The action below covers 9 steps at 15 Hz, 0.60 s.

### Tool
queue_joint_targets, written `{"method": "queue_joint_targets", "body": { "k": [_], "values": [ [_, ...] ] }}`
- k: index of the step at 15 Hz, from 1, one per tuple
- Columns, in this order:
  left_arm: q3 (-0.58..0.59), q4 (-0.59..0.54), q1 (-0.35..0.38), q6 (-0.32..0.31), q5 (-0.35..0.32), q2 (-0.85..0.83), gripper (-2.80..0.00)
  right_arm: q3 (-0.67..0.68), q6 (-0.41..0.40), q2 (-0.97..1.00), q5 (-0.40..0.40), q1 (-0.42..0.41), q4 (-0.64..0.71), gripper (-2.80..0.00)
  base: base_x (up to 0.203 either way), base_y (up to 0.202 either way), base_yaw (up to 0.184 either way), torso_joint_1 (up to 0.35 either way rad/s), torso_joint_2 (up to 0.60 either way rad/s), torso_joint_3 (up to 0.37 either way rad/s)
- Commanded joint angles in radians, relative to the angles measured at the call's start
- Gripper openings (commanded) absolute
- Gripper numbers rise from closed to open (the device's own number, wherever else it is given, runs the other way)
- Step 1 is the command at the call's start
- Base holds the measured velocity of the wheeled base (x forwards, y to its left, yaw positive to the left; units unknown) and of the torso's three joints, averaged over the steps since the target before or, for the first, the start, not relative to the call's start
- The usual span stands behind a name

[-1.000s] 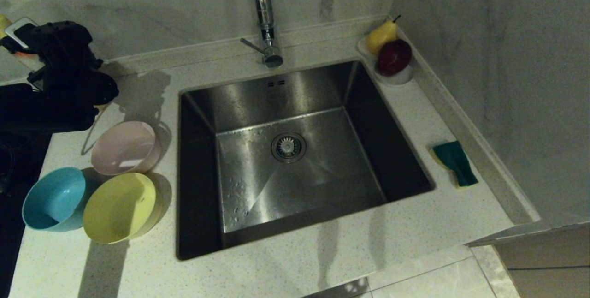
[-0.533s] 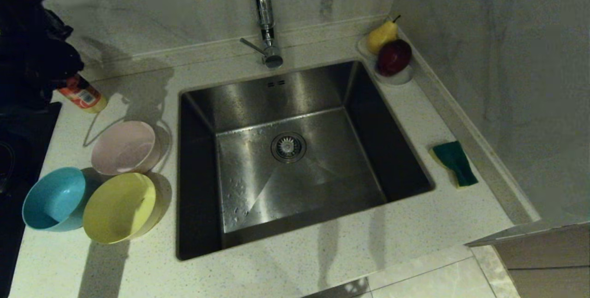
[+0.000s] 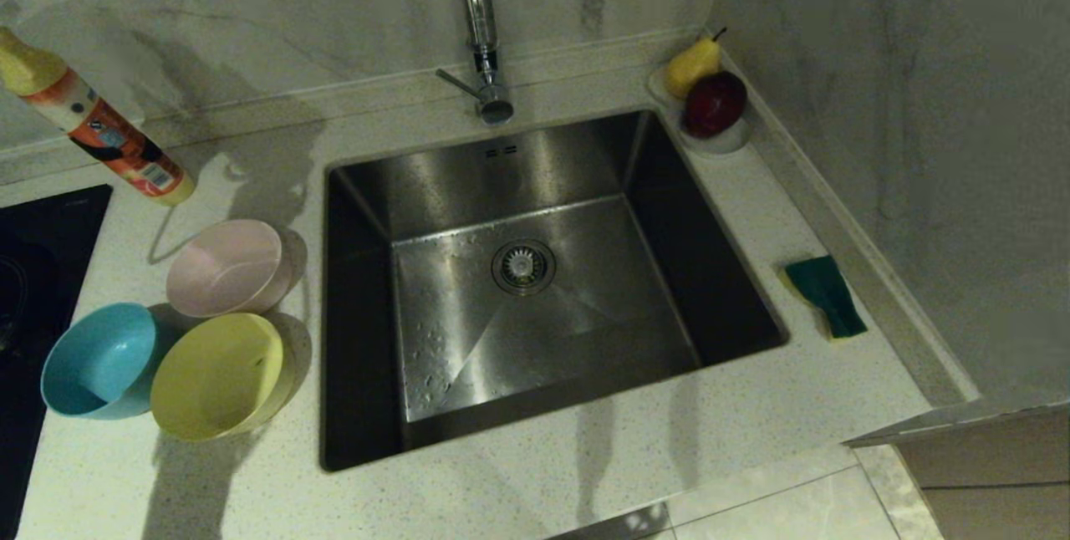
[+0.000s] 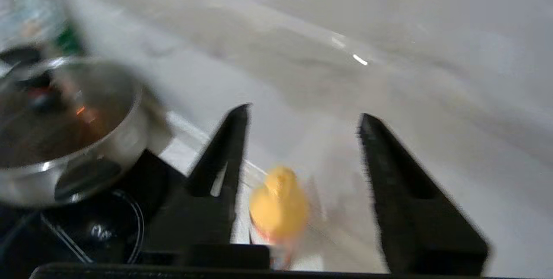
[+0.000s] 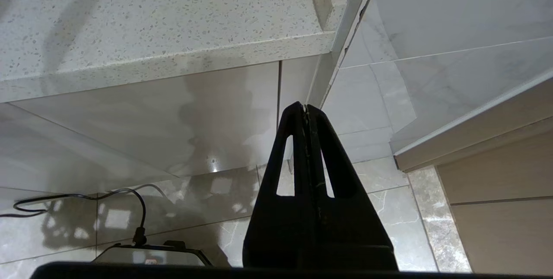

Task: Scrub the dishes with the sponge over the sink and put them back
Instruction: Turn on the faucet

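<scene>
Three bowls sit on the surface (image 3: 585, 473) left of the sink (image 3: 535, 289): one pink bowl (image 3: 226, 268), one blue bowl (image 3: 100, 360) and one yellow bowl (image 3: 219, 374), the yellow one touching the other two. One sponge (image 3: 826, 296) lies green side up on the surface right of the sink. Behind the sink stand one tap (image 3: 478, 22), one detergent bottle (image 3: 96, 130) at the far left, and one white dish (image 3: 719, 137) holding one pear (image 3: 692, 65) and one dark red fruit (image 3: 715, 103). Only the left wrist view shows the left pincer (image 4: 304, 112), fingers apart around nothing, above the bottle's yellow cap, with one steel pot (image 4: 65, 128) nearby. Only the right wrist view shows the right pincer (image 5: 306, 107), fingers pressed together, below the surface's edge above the floor.
</scene>
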<state>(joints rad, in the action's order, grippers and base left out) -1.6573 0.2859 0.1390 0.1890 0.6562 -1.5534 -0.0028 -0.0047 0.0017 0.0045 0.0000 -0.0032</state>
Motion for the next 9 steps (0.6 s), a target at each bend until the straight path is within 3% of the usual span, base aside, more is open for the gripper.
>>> {"method": "queue_joint_targets", "body": {
  "k": [1,4,9],
  "values": [
    [0.088,-0.125,-0.033,-0.049,-0.143,0.233,-2.8,0.0,-0.001,0.0,0.0,0.0,0.0,-2.8,0.0,0.0,0.0,0.0,0.0,0.0],
    [0.367,-0.254,-0.059,-0.159,-0.328,0.515,-2.8,0.0,0.0,0.0,0.0,0.0,0.0,-2.8,0.0,0.0,0.0,0.0,0.0,0.0],
    [0.896,-0.311,-0.118,-0.257,-0.477,1.02,-2.8,0.001,0.0,0.0,0.0,0.0,0.0,-2.8,0.0,0.0,0.0,0.0,0.0,0.0]
  ]
}}
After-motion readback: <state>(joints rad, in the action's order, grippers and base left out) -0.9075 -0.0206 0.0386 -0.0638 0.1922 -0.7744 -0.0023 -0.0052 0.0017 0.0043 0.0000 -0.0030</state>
